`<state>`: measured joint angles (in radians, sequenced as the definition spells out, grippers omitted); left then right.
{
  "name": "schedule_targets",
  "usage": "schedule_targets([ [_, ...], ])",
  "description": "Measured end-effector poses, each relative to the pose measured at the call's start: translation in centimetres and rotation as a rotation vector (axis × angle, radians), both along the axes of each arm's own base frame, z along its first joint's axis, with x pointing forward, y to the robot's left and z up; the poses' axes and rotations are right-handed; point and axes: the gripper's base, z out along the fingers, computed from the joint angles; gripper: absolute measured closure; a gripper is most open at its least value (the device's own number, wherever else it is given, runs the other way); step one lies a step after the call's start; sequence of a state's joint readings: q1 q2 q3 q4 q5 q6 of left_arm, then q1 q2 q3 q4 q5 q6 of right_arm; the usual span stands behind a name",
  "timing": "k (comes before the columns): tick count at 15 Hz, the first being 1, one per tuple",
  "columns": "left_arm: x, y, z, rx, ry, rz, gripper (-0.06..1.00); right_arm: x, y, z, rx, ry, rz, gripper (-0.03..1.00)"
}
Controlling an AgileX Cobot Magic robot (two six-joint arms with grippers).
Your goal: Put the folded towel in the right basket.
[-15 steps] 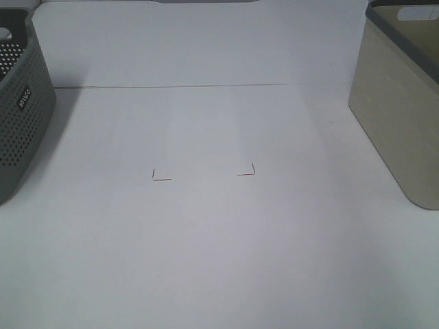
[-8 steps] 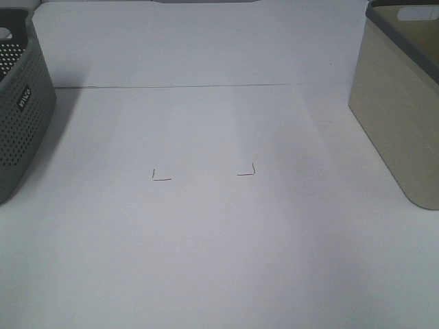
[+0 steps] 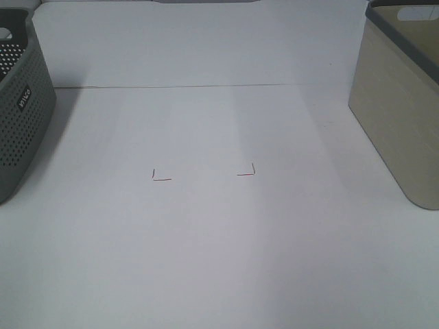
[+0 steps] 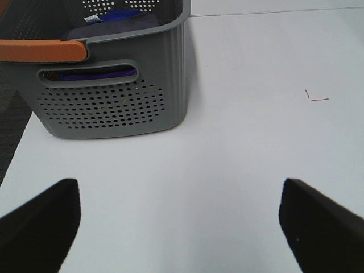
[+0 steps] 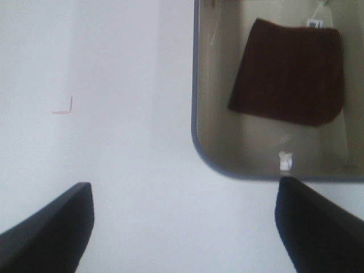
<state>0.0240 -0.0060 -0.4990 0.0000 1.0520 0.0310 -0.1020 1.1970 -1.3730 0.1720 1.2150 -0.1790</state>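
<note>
The folded towel (image 5: 290, 71) is dark brown and lies flat on the floor of the beige right basket (image 5: 196, 114). That basket also shows at the right edge of the high view (image 3: 401, 116), where its inside is hidden. My right gripper (image 5: 182, 233) is open and empty, high above the table beside the basket's near corner. My left gripper (image 4: 179, 224) is open and empty, over the bare table in front of the grey perforated left basket (image 4: 114, 108). Neither gripper shows in the high view.
The grey basket (image 3: 20, 110) at the left holds blue and purple cloth (image 4: 119, 20) and has an orange handle (image 4: 42, 51). Two small red corner marks (image 3: 161, 177) (image 3: 247, 171) sit on the white table mid-scene. A seam line (image 3: 171, 86) crosses the far table.
</note>
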Motion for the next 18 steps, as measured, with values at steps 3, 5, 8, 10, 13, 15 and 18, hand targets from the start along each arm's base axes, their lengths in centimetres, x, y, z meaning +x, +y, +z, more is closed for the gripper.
schedule_targets([
  [3,0.0,0.0,0.0,0.0,0.0,0.0,0.06,-5.7,0.2,-3.6,-0.043,0.056,-0.012,0.13],
  [5,0.0,0.0,0.0,0.0,0.0,0.0,0.06,-9.6,0.4,-6.5,-0.056,0.079,-0.014,0.13],
  [8,0.0,0.0,0.0,0.0,0.0,0.0,0.06,-14.4,0.7,-10.2,-0.082,0.066,-0.021,0.13],
  [10,0.0,0.0,0.0,0.0,0.0,0.0,0.06,-17.6,0.9,-12.0,-0.107,-0.014,-0.029,0.13],
  [13,0.0,0.0,0.0,0.0,0.0,0.0,0.06,-21.0,1.2,-13.4,-0.125,-0.186,-0.025,0.13],
  [15,0.0,0.0,0.0,0.0,0.0,0.0,0.06,-22.4,1.3,-14.8,-0.125,-0.262,0.005,0.13],
  [18,0.0,0.0,0.0,0.0,0.0,0.0,0.06,-22.7,1.3,-15.1,-0.126,-0.367,-0.001,0.13],
])
